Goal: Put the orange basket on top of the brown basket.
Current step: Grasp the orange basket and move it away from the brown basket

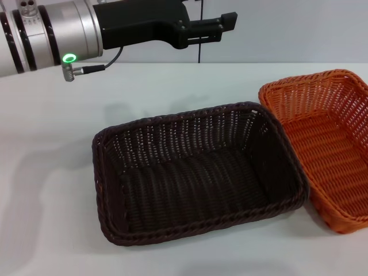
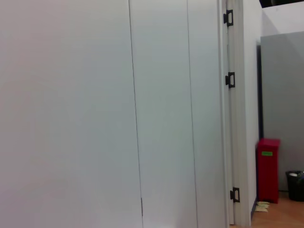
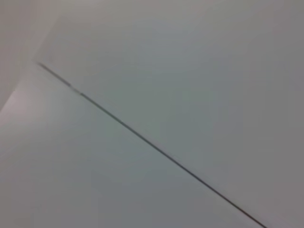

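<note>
The brown basket [image 1: 195,178] lies in the middle of the white table [image 1: 52,190], empty, with its open side up. To its right lies the orange basket [image 1: 328,144], also empty and upright; its near-left rim sits against the brown basket's right rim, and the picture's right edge cuts it off. My left gripper [image 1: 221,27] hangs high over the table's far side, above and behind the brown basket, pointing right and touching neither basket. Neither wrist view shows a basket. The right gripper is out of view.
The left arm's silver wrist with its green light [image 1: 69,58] fills the upper left of the head view. The left wrist view shows only wall panels, a door frame and a red bin [image 2: 268,168] far off.
</note>
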`<state>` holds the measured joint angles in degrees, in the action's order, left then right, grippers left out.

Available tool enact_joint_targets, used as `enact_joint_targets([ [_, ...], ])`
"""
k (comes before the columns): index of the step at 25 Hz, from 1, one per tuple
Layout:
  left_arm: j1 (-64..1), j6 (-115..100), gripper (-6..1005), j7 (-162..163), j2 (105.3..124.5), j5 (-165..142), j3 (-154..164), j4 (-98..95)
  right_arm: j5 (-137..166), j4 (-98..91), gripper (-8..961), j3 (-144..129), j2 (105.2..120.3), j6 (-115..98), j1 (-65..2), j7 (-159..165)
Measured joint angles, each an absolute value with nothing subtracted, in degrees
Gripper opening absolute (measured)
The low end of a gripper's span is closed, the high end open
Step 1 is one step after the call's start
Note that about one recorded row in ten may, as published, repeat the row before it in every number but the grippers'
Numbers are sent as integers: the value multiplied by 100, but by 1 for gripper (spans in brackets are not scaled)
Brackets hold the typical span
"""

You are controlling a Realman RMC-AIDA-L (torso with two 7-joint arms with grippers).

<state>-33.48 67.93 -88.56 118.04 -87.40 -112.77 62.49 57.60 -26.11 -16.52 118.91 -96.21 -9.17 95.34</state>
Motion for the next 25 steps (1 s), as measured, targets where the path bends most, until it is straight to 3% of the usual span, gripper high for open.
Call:
enact_joint_targets([
  [16, -3661, 6571, 801, -8924, 11786, -9086, -11276, 6153, 5973, -785, 573, -1729, 11874, -9607, -834, 8836],
  [25, -3687, 6565, 801, -8988, 11788, -9143, -11322, 6031, 6989, -2029, 568, -1741, 11824, -9622, -1100, 9064],
])
